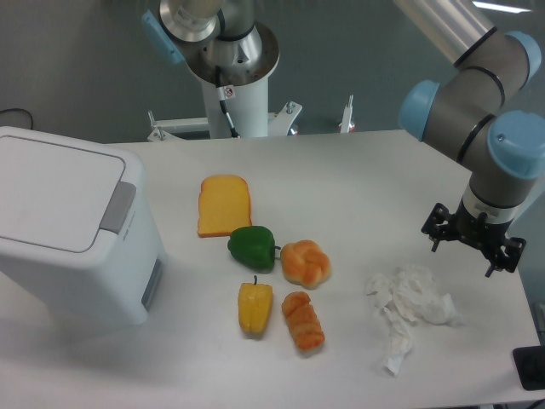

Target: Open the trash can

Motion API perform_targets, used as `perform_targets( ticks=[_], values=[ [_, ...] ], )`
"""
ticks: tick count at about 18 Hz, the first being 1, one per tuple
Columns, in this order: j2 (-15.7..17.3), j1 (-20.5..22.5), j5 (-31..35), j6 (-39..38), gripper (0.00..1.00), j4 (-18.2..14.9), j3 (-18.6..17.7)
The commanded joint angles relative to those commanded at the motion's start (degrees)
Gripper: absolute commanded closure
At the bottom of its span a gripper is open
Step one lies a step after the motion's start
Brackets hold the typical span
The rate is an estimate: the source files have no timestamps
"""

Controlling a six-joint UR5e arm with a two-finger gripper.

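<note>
**Table inventory: lidded bin at left, arm hanging at right**

Item 1. The trash can, a large white boxy bin, is sitting at the left edge of the table. Its flat lid is lying shut. Its long axis is running from the far left toward the near right, and the front face, with the grey push-button strip at its top edge, is facing right toward the food items.

Item 2. The gripper is hanging above the right side of the table, well apart from the trash can. Its fingers are pointing down over the bare surface and holding nothing; the jaws are parted.

Item 3. A crumpled white tissue is lying near the right front of the table, just below and left of the gripper.

Item 4. Food pieces are lying in the middle: a slice of toast, a green pepper just beside it, a round bun touching the pepper's right side, a yellow pepper, and a croissant beside that.
</note>
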Motion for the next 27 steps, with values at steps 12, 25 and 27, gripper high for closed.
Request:
perform_targets(
  ticks=[12,25,27],
  values=[
    [8.4,-4.4,0.9,-5.0,0.00,-0.8,-5.1],
    [23.5,-18.3,-0.3,-35.0,0.00,-4.5,-10.5],
    [25.0,-20.9,-2.6,-40.1,0.00,-4.8,-11.1]
  ],
)
